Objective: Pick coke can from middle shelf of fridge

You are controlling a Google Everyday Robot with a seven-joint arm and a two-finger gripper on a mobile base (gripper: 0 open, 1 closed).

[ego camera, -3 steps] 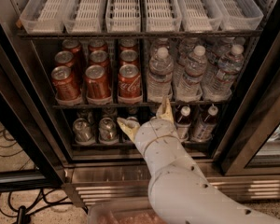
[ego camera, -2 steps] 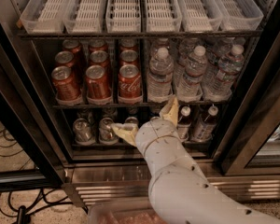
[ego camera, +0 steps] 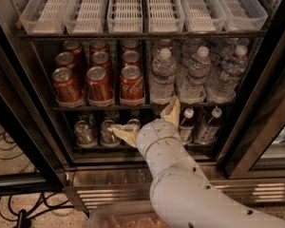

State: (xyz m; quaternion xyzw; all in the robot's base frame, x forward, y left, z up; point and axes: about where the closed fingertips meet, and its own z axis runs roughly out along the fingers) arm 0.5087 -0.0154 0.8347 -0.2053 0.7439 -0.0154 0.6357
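We see the large dark-framed glass-door fridge (ego camera: 19, 103). Its thin dark metal middle shelf (ego camera: 85, 109) holds clear trays of red cans and clear plastic water bottles (ego camera: 162, 77). The red script-marked coke can (ego camera: 131, 83) stands at the front, at eleven o'clock from the end effector (ego camera: 147, 121), whose fingers are spread wide apart.

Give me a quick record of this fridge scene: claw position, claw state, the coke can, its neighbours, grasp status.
claw position: claw in front of the lower shelf, just under the middle shelf of the fridge
claw state: open, empty
target: coke can upright at the front of its lane, script facing out
neighbours: plain red cans on its left, water bottles on its right
grasp status: not yet touching the can
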